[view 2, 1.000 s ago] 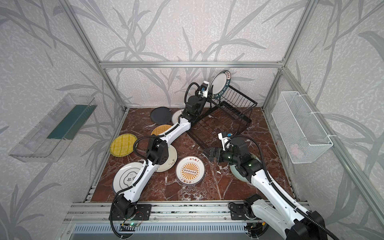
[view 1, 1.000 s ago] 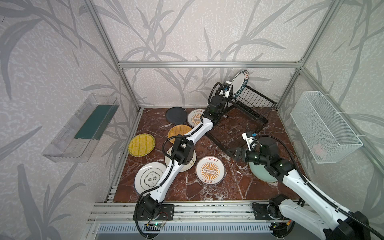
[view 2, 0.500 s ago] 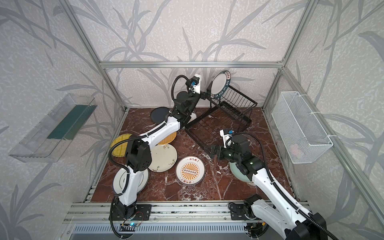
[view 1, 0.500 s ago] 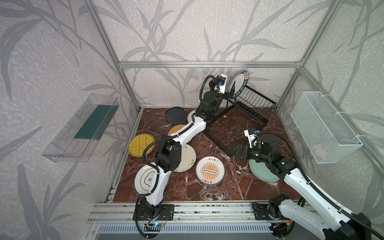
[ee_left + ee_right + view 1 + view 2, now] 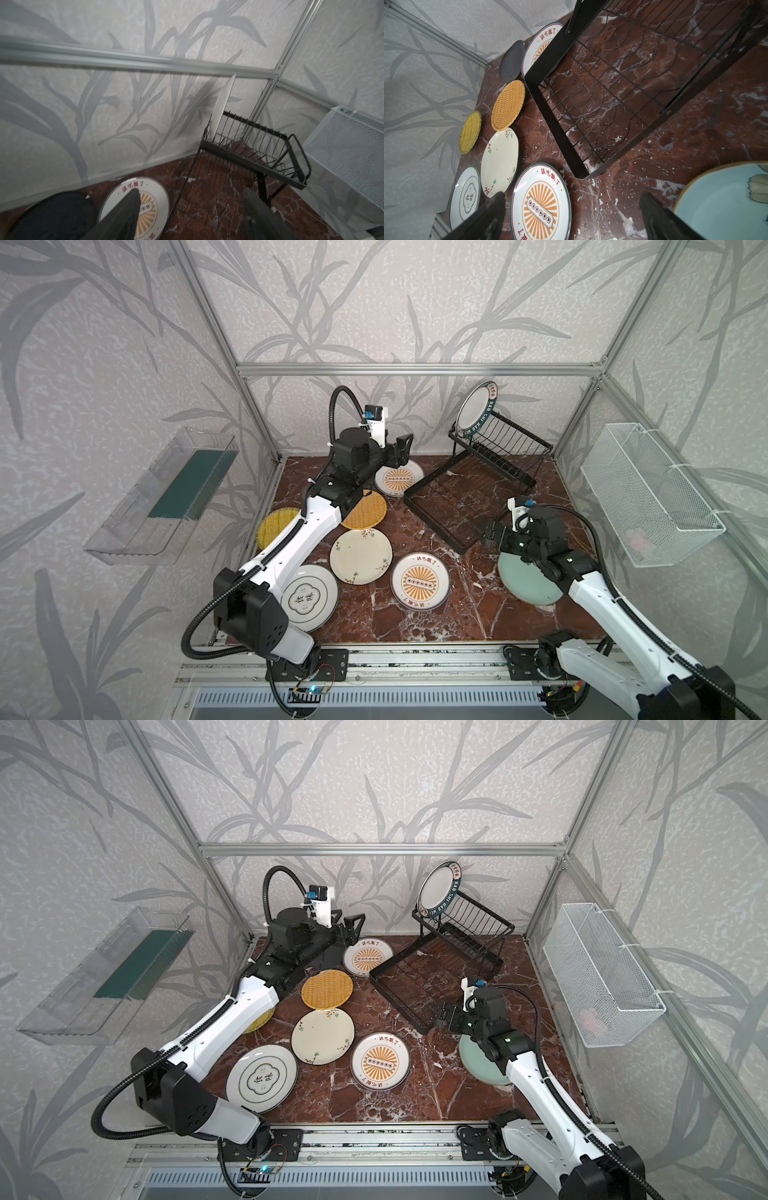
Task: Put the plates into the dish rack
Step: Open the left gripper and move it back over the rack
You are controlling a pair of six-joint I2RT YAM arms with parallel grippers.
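Observation:
One white dark-rimmed plate (image 5: 476, 408) stands upright at the left end of the dish rack's raised section (image 5: 498, 443). My left gripper (image 5: 401, 448) hangs open and empty left of the rack, above a sunburst plate (image 5: 399, 480); its wrist view shows that plate (image 5: 154, 199) and a black plate (image 5: 52, 216) below. Flat on the table lie an orange woven plate (image 5: 368, 512), a yellow one (image 5: 274, 524), a cream floral one (image 5: 360, 556), an emblem plate (image 5: 309, 597) and a second sunburst plate (image 5: 420, 580). My right gripper (image 5: 490, 531) is open at the rack tray's near corner (image 5: 432, 522), beside the pale green plate (image 5: 525, 580).
A white mesh basket (image 5: 648, 493) hangs on the right wall and a clear plastic bin (image 5: 166, 493) on the left wall. Aluminium frame posts stand at the back corners. The left arm stretches over the yellow plate and the emblem plate.
The left gripper has let go of the dark-rimmed plate, which stays standing in the rack, and has drawn back to the left. The right gripper has moved a little to the right and turned.

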